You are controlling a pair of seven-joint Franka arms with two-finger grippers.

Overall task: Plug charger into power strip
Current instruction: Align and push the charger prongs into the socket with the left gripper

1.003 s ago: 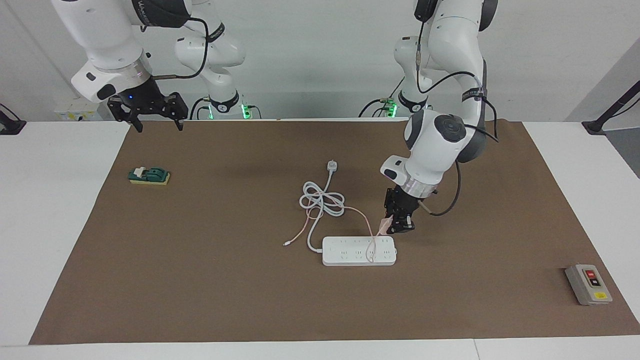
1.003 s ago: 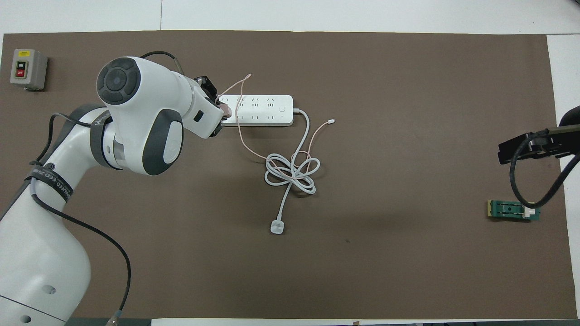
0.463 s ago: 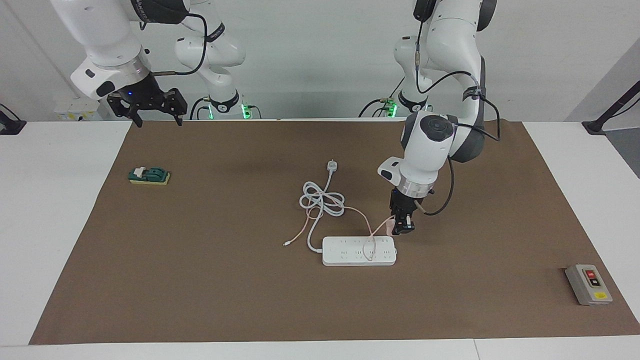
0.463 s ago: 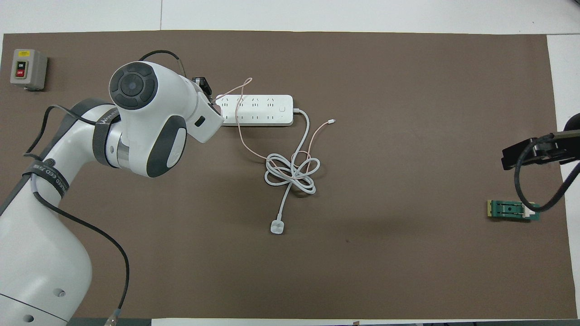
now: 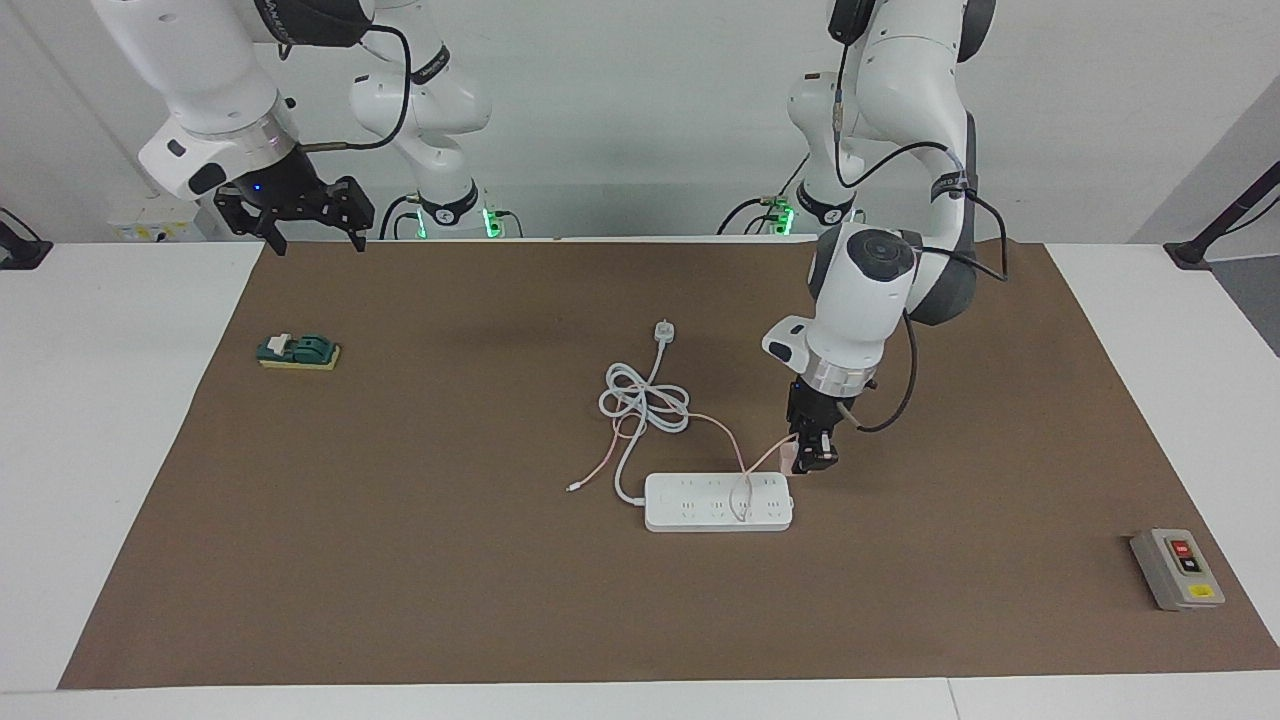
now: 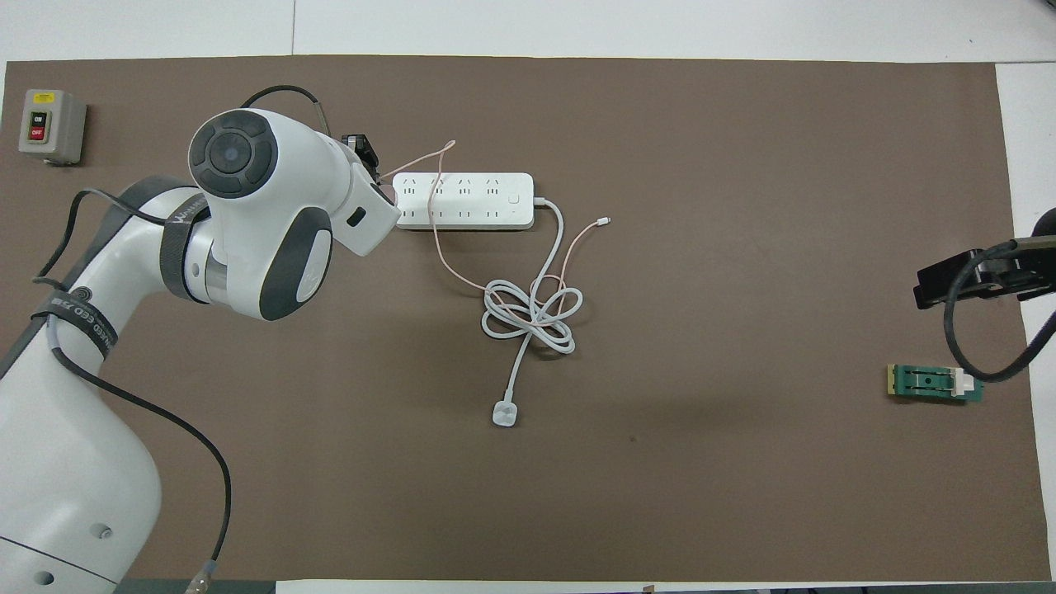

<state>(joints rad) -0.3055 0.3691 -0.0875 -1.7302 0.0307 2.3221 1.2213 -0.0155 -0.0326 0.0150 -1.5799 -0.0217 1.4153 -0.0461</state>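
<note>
The white power strip (image 5: 718, 502) (image 6: 462, 200) lies flat mid-mat. My left gripper (image 5: 812, 460) hangs low just off the strip's end toward the left arm's end, shut on the pale pink charger (image 5: 789, 459). The charger's thin pink cable (image 5: 741, 492) (image 6: 436, 165) loops over the strip's top. In the overhead view the left wrist hides the charger and most of the gripper. My right gripper (image 5: 310, 228) waits open and raised over the mat's edge at the right arm's end.
The strip's thick white cord (image 5: 645, 400) (image 6: 532, 313) lies coiled nearer the robots and ends in a white plug (image 5: 663, 331). A grey button box (image 5: 1177, 569) (image 6: 51, 125) and a green switch block (image 5: 298, 351) (image 6: 935, 383) sit near opposite ends.
My left gripper, still holding the charger, has turned more upright and shifted slightly off the strip's end toward the left arm's side. The right gripper barely moved.
</note>
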